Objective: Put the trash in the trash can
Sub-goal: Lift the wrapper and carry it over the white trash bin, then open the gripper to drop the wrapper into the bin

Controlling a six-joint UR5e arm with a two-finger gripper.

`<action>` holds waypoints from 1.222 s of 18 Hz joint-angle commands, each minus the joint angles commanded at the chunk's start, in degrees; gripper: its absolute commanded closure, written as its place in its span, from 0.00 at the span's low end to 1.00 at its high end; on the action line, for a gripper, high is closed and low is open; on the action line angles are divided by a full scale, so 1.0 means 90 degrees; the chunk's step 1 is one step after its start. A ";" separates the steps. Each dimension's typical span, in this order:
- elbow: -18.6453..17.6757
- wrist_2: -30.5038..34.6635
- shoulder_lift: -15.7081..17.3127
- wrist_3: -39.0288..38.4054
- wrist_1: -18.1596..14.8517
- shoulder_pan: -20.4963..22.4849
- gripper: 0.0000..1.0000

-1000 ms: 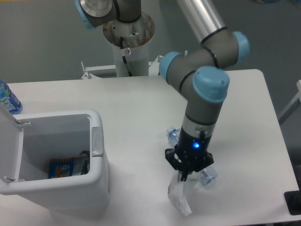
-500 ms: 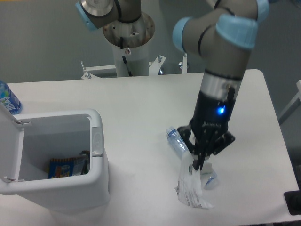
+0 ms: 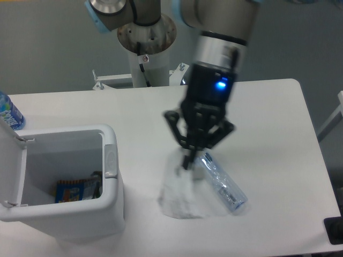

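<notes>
My gripper (image 3: 188, 160) is shut on the top edge of the flat clear-white plastic wrapper (image 3: 179, 190), which hangs below it above the table, right of the trash can. The crushed clear bluish bottle (image 3: 222, 182) lies on the table just right of the wrapper. The white trash can (image 3: 110, 160) stands at the front left with its flip lid (image 3: 10, 166) open to the left. Inside it lies a blue and orange printed packet (image 3: 72, 190).
A blue-labelled uncrushed bottle (image 3: 8, 112) stands at the left edge behind the bin. The arm's base column (image 3: 146, 45) rises at the back of the table. A dark object (image 3: 335, 230) sits at the front right corner.
My gripper has lifted the wrapper off the table and carried it left, toward the trash can. The crushed bottle stays on the table, now mostly uncovered.
</notes>
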 joint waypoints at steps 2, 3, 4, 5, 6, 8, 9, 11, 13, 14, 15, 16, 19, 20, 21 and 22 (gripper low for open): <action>-0.0156 0.0029 0.0069 0.0019 0.0010 -0.0284 1.00; -0.0224 0.0039 0.0117 0.0029 0.0010 -0.0372 1.00; -0.0254 0.0029 0.0118 0.0029 0.0010 -0.0479 1.00; -0.0312 0.0039 0.0118 0.0029 0.0010 -0.0664 1.00; -0.0381 0.0039 0.0118 0.0058 0.0010 -0.0801 1.00; -0.0498 0.0039 0.0137 0.0078 0.0020 -0.0997 1.00; -0.0518 0.0049 0.0138 0.0098 0.0039 -0.1085 1.00; -0.0518 0.0039 0.0128 0.0098 0.0039 -0.1144 1.00; -0.0528 0.0039 0.0118 0.0107 0.0058 -0.1203 0.44; -0.0450 0.0039 0.0099 0.0117 0.0068 -0.1203 0.05; -0.0421 0.0039 0.0127 0.0098 0.0030 -0.1203 0.00; -0.0420 0.0039 0.0157 0.0088 0.0029 -0.1193 0.00; -0.0430 0.0049 0.0157 0.0059 0.0029 -0.1164 0.00; -0.0411 0.0068 0.0138 0.0059 0.0029 -0.1106 0.00; -0.0372 0.0117 0.0138 0.0049 0.0029 -0.0912 0.00; -0.0362 0.0195 0.0138 0.0030 0.0029 -0.0591 0.00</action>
